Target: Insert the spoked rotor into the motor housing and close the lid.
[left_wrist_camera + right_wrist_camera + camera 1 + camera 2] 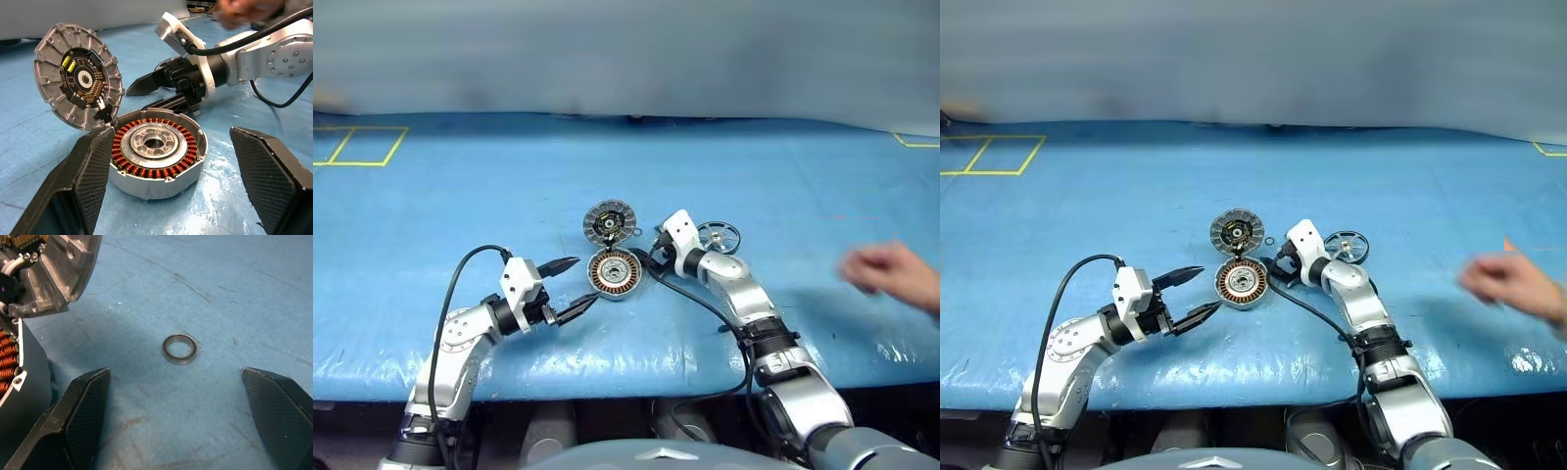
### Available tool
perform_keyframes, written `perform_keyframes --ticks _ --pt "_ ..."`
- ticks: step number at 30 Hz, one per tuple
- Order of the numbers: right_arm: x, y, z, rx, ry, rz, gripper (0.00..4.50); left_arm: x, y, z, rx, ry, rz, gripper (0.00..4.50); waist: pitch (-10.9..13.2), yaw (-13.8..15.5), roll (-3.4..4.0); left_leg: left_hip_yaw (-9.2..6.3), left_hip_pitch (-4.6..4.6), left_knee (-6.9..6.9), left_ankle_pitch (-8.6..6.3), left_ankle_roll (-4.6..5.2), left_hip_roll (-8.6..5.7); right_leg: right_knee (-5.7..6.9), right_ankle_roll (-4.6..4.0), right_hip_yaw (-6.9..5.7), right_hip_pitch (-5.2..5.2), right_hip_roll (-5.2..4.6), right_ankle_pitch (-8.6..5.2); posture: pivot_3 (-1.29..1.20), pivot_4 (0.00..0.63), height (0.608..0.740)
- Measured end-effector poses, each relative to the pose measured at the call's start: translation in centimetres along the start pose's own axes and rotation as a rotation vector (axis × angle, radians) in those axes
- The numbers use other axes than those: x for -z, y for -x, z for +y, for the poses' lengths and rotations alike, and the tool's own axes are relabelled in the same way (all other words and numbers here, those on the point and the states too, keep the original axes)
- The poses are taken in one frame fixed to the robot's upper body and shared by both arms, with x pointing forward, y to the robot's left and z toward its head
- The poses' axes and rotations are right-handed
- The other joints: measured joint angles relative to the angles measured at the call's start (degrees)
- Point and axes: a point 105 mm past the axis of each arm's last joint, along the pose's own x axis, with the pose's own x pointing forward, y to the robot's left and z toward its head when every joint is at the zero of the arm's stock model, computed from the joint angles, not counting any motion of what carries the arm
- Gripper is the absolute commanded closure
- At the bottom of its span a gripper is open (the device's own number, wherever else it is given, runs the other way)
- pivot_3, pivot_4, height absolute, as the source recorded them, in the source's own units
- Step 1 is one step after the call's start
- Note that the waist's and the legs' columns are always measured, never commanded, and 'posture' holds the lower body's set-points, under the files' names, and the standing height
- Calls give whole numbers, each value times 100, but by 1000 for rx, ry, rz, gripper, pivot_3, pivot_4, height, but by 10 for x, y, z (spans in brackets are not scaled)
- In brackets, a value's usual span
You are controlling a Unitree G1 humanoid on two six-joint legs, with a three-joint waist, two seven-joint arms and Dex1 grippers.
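One thin ring [179,349] beside housing [14,382]

The housing [615,272] is sitting open in front of me on the blue mat, its copper windings ringing a silver hub. The lid [609,222] is standing tilted up at its far edge, inner face showing. The rotor [719,237] is lying flat to the right.

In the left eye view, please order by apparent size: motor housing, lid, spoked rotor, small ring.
1. Motor housing and lid: alike, no ranking.
2. Spoked rotor, slightly smaller.
3. Small ring, far smallest.
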Motion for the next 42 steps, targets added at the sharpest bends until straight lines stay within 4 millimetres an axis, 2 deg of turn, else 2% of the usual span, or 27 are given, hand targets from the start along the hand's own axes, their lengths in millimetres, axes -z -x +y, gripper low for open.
perform_keyframes --ticks 14,17,26,27,36,42 --pt "-9 -26 10 -67 29 -16 0 8 6 0 -49 24 18 520 0 -37 0 -1 3 -33 0 0 2 -6 9 -1 -11 2 5 0 150 740" --pt "-10 -31 11 -52 22 -21 602 8 6 1 -63 19 15 493 0 -52 0 -1 4 -35 0 0 4 -5 8 -1 -12 2 6 0 150 740" --pt "-7 -30 15 -46 25 -39 3584 10 9 1 -87 22 21 493 -2 -16 0 -2 5 -32 0 0 1 -6 -15 -2 -7 -1 -8 0 150 740" --pt "-6 -29 15 -44 26 -40 3814 10 9 2 -87 21 21 493 -3 -11 -1 -2 5 -32 0 -1 1 -6 -14 -2 -7 -1 -8 0 150 740" --pt "0 -11 10 -5 36 -54 3820 8 7 2 -78 13 15 493 -4 63 -2 -3 2 -36 0 -1 -2 -13 -17 -3 -7 -5 -11 0 150 740" --pt "10 19 5 14 49 -37 3820 7 7 1 -63 23 9 493 -4 122 -2 -2 -3 -40 0 -1 -6 -21 -17 -3 -8 -11 -13 0 150 740"
